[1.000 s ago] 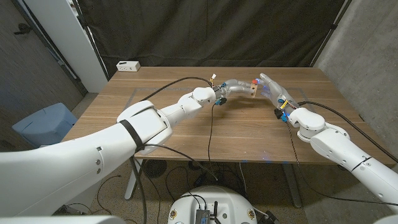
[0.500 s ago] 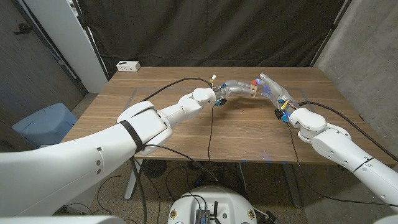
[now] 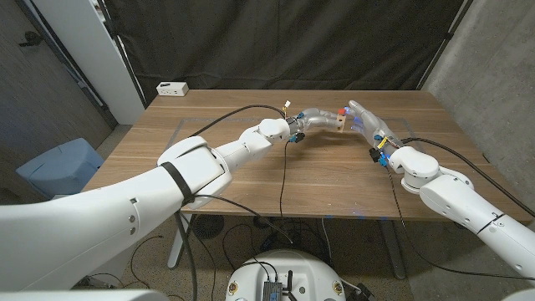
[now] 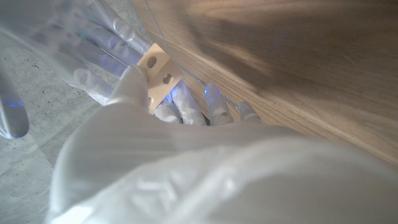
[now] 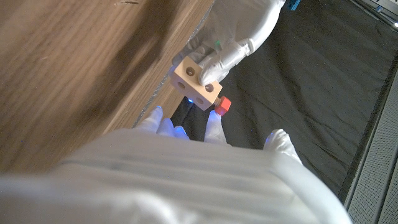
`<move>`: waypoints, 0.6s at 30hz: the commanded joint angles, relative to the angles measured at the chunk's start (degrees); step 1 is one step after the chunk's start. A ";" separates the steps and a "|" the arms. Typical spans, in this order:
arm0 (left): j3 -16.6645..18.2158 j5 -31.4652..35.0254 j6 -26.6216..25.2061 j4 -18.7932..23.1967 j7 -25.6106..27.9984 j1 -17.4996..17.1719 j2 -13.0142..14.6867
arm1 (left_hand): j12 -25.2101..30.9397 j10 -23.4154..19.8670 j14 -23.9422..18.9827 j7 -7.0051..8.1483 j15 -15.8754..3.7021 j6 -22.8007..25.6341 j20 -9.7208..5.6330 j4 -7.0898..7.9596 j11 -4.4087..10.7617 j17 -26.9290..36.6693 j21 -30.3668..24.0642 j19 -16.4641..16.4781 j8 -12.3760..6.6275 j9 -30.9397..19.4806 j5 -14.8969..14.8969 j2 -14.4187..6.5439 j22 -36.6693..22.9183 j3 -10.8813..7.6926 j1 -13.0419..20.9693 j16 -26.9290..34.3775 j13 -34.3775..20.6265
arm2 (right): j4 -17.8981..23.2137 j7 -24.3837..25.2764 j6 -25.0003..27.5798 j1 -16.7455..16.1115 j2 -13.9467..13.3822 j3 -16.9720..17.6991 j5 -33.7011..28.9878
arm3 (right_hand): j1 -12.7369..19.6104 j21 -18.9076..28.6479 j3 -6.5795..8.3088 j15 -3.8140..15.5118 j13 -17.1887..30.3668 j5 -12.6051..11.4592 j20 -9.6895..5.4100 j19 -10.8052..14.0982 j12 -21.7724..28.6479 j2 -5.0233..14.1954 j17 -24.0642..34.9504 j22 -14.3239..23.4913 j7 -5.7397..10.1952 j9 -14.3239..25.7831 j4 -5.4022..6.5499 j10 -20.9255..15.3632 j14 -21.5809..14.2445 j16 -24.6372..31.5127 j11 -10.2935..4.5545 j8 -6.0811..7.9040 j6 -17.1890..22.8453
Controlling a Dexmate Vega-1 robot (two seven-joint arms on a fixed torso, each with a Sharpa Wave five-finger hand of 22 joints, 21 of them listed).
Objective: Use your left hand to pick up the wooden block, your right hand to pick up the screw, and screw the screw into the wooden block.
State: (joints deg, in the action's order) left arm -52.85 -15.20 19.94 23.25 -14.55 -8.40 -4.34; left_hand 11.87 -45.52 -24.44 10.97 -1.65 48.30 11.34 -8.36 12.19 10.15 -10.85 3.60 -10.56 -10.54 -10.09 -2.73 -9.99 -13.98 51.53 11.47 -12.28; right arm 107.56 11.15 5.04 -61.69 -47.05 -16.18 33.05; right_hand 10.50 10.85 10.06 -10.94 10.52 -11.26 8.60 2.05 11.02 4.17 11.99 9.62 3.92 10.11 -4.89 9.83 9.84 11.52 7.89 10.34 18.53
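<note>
Left hand (image 3: 316,118) holds the small pale wooden block with drilled holes (image 3: 340,123) above the brown wooden counter (image 3: 251,176); right hand (image 3: 365,118) fingers are open beside the red-headed screw (image 5: 222,106) at the block's side

Both arms wore glossy white rounded shells; the left arm (image 3: 192,167) carried a black band near its elbow and a black cable along its forearm. The left hand (image 3: 316,118) and right hand (image 3: 364,117) were pale, translucent, with blue wrist fittings.
</note>
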 commanded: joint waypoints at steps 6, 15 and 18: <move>0.19 -0.15 0.11 -0.14 -0.33 -0.13 -0.01 | -0.02 0.12 0.18 -0.21 0.12 0.05 0.22 0.45 -0.14 0.19 -0.17 -0.13 -0.29 -0.21 -0.44 -0.02 -0.09 -0.20 -0.74 -0.06 0.03 | 1.64 0.76 0.47 -1.57 -0.49 0.64 0.45 | -0.32 0.00 0.09 -0.22 0.10 -0.47 0.27 -0.19 0.21 0.00 0.02 0.16 0.52 0.03 -0.22 1.34 5.35 0.17 0.11 0.28 0.16; 0.11 -0.06 -0.08 0.03 -0.36 -0.10 0.07 | -0.03 0.14 0.20 -0.17 0.15 -0.14 0.21 0.48 -0.28 0.18 -0.16 -0.22 -0.24 -0.21 -0.46 -0.03 -0.10 -0.24 -0.90 -0.08 0.03 | 2.21 0.90 0.52 -2.04 -0.72 0.87 0.48 | -0.32 0.01 0.10 -0.32 0.10 -0.47 0.26 -0.18 0.20 0.00 0.01 0.15 0.55 0.04 -0.25 1.34 5.32 0.18 0.09 0.28 0.18; 0.03 0.00 -0.28 0.38 -0.36 -0.13 0.19 | -0.01 0.12 0.20 -0.17 0.18 -0.17 0.23 0.48 -0.36 0.18 -0.17 -0.21 -0.23 -0.21 -0.46 -0.03 -0.10 -0.25 -0.93 -0.09 0.03 | 2.49 0.94 0.46 -2.28 -0.86 1.01 0.46 | -0.33 0.01 0.11 -0.25 0.10 -0.47 0.26 -0.19 0.20 0.01 0.01 0.15 0.53 0.04 -0.26 1.33 5.32 0.18 0.07 0.28 0.19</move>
State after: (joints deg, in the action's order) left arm -52.73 -15.30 19.97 23.12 -14.84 -8.48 -4.35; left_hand 11.87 -45.52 -24.44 10.89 -1.65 48.19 11.34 -8.24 12.19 10.12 -10.85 3.60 -10.57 -10.52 -10.09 -2.74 -9.99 -14.11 50.92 11.46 -12.28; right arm 109.22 11.83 5.48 -63.22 -47.59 -15.55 33.43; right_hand 10.50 10.85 10.06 -10.94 10.52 -11.26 8.60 2.05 11.02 4.17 11.99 9.62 4.01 10.08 -4.89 9.83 9.84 11.52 7.89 10.33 18.62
